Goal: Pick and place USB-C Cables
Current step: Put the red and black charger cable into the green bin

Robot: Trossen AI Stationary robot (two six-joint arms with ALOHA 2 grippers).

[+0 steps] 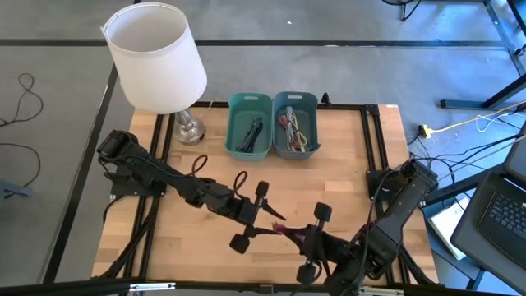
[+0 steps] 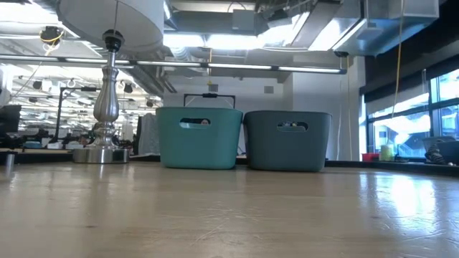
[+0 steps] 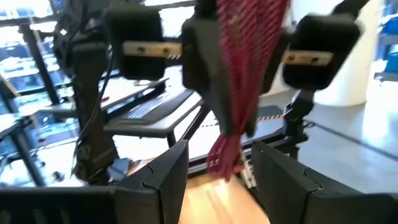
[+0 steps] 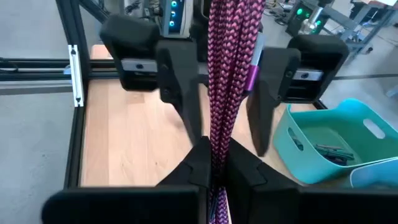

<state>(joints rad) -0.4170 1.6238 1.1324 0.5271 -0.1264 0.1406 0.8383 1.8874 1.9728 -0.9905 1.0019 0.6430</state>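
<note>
A magenta braided USB-C cable (image 4: 227, 74), folded into a bundle, hangs in the air over the table's near middle between my two grippers. My right gripper (image 4: 214, 155) is shut on it. Facing it, my left gripper (image 3: 219, 152) is open, one finger on each side of the bundle's free end (image 3: 224, 155), with no touch visible. In the high view the cable (image 1: 279, 224) spans from the left gripper (image 1: 267, 219) to the right gripper (image 1: 297, 237). More cables lie in the two bins at the far edge. The low view shows neither gripper. My right gripper pinches the folded magenta bundle (image 4: 214, 140) between its two fingers, several strands together. The fingers come from the table's near right, slanting slightly down, and lie along the bundle. The bundle sticks out past the fingertips toward the left gripper, clear of the table.
A teal bin (image 1: 249, 123) holding dark cables and a grey-blue bin (image 1: 295, 123) holding several coloured cables stand side by side at the far edge. A white-shaded lamp (image 1: 156, 57) stands at the far left. Black frame rails (image 1: 371, 156) line the table's sides.
</note>
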